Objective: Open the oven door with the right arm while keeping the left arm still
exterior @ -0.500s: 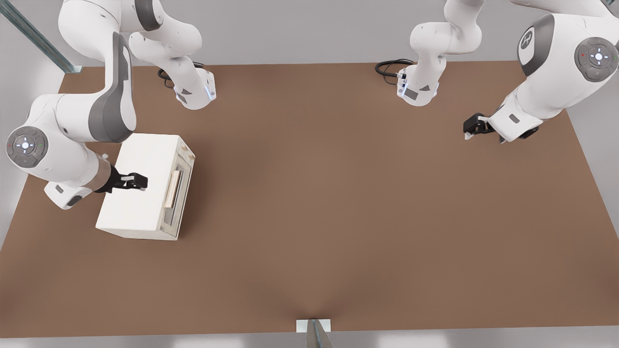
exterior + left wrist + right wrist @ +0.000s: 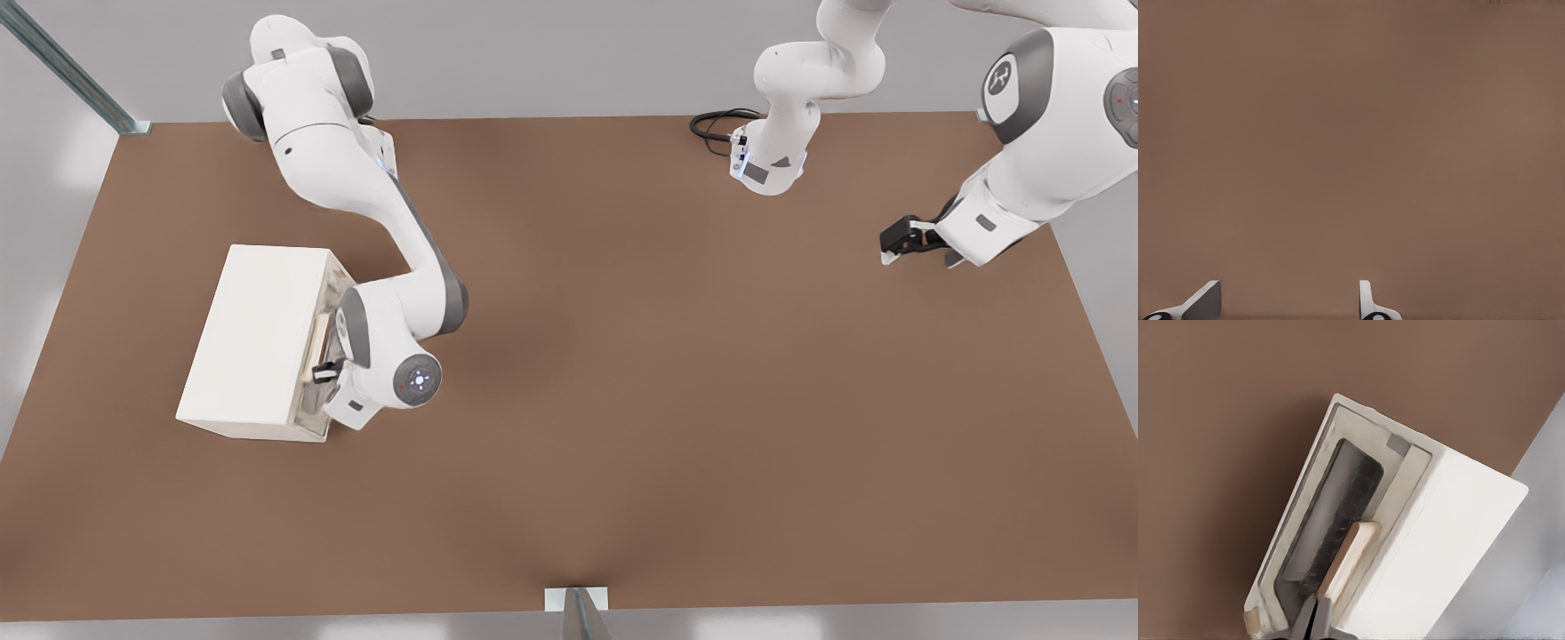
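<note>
The oven door (image 2: 317, 360) sits on the side of the cream oven (image 2: 253, 342) that faces the front view's right, in the left-centre of that frame, and it looks shut flat against the box. Its pale bar handle (image 2: 1346, 560) runs along the edge of the dark window (image 2: 1338, 520), as the right wrist view shows. The right arm (image 2: 391, 267) reaches down from the upper left of the front view and bends back toward the door, so its jaws (image 2: 325, 371) sit at the lower end of the handle. In the right wrist view the two fingertips (image 2: 1305, 621) meet almost together at the near end of the bar, so the jaws look narrow, pinched on or just at the tip of the handle; whether they truly grip it I cannot tell.

The main risk, as I judge it, is the hold: so close to one end of the bar, a pull may let the jaws slide off, or twist the door rather than swing it. A second risk is the oven itself. It stands free on the brown tabletop (image 2: 622, 400), so a pull not matched to the hinge arc could drag or tip the whole box. The arm's elbow also hangs close beside the door, and may block its swing
</note>
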Controlling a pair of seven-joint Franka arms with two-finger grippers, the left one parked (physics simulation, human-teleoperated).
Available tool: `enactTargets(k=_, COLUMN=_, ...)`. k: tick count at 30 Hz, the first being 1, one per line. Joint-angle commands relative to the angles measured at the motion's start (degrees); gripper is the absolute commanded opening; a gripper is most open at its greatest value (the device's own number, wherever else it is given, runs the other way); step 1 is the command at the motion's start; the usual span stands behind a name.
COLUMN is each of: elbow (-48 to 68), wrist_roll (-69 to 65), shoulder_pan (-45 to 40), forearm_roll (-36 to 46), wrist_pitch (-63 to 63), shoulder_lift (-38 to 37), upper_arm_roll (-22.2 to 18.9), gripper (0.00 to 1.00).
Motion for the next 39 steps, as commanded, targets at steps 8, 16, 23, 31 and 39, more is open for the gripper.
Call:
enactTargets(k=8, elbow=-8.89, wrist_roll=27.16, shoulder_pan=2.68, forearm_roll=-7.22, wrist_pitch=-2.58, shoulder_lift=0.02, upper_arm_roll=-3.14, gripper=0.21)
enactTargets(k=16, elbow=-13.45, wrist_roll=29.10, shoulder_pan=2.86, forearm_roll=-7.75, wrist_pitch=1.02, shoulder_lift=1.07, upper_arm_roll=-3.76, gripper=0.21)
enactTargets(k=23, elbow=-15.56, wrist_roll=27.61, shoulder_pan=2.86, forearm_roll=-8.63, wrist_pitch=0.85, shoulder_lift=0.63, upper_arm_roll=-3.76, gripper=0.21)
enactTargets(k=31, elbow=-15.83, wrist_roll=27.69, shoulder_pan=2.86, forearm_roll=-8.63, wrist_pitch=0.85, shoulder_lift=0.81, upper_arm_roll=-3.67, gripper=0.21)
enactTargets(k=39, elbow=-3.26, wrist_roll=36.39, shoulder_pan=4.97, forearm_roll=3.49, wrist_pitch=1.28, shoulder_lift=2.92, upper_arm_roll=-3.14, gripper=0.21)
